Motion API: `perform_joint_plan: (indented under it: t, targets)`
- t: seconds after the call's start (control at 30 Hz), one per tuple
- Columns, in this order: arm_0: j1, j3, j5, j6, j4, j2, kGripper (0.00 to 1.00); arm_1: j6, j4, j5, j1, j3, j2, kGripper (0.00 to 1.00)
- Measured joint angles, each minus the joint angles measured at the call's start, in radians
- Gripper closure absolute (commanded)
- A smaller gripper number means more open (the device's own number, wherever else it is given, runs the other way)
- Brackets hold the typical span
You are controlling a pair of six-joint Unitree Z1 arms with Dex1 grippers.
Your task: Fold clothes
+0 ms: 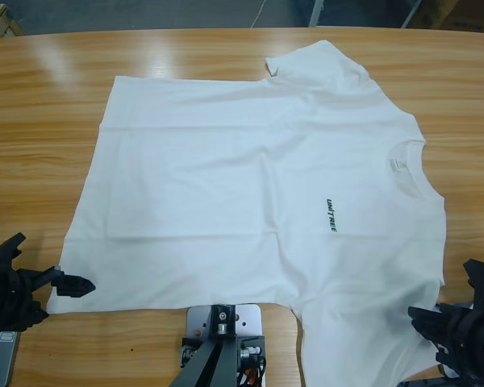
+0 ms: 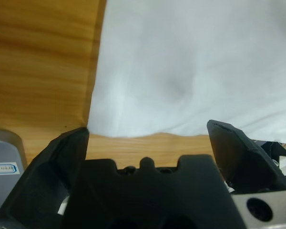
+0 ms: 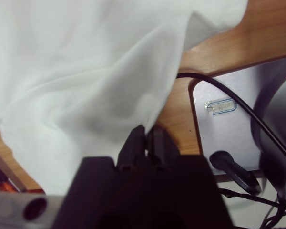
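T-shirt [image 3: 86,71] in right claw [image 3: 145,136]

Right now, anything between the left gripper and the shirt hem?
Nothing visible. The left gripper stands open with only bare table between its jaws and the T-shirt hem just ahead. The right gripper is already shut on the T-shirt's fabric.

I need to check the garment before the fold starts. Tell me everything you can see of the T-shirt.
The T-shirt is plain white, cotton-looking, short-sleeved, with a round neck, a white neck label and small dark chest lettering. It lies spread face up on the wooden table, neck toward the picture's right, lightly wrinkled. The right gripper is shut on its cloth; the open left gripper sits at its hem corner.
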Motion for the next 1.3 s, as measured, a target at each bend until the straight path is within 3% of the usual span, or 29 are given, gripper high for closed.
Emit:
perform_joint_plan:
  t: [0.27, 0.37, 0.5, 0.6, 0.9, 1.3]
  targets:
    - [-0.016, 0.006, -0.012, -0.034, -0.004, 0.000, 0.065, 0.000, 0.002, 0.000, 0.000, 0.000, 0.000, 1.000]
    - [-0.016, 0.010, -0.006, -0.038, -0.028, 0.007, 0.175, 0.000, 0.002, 0.000, 0.000, 0.000, 0.000, 1.000]
    - [-0.017, 0.013, 0.024, -0.043, -0.070, 0.007, 0.535, 0.000, 0.002, 0.001, 0.000, 0.000, -0.004, 1.000]
    - [-0.017, 0.023, 0.039, -0.041, -0.094, 0.007, 0.990, 0.000, 0.002, 0.001, 0.000, 0.000, -0.004, 1.000]
    - [-0.017, 0.030, 0.055, -0.036, -0.115, 0.003, 1.000, 0.000, 0.002, 0.001, 0.000, 0.001, -0.015, 1.000]
    - [-0.017, 0.023, 0.037, -0.036, -0.032, -0.045, 1.000, 0.000, 0.002, 0.001, 0.000, 0.001, -0.017, 1.000]
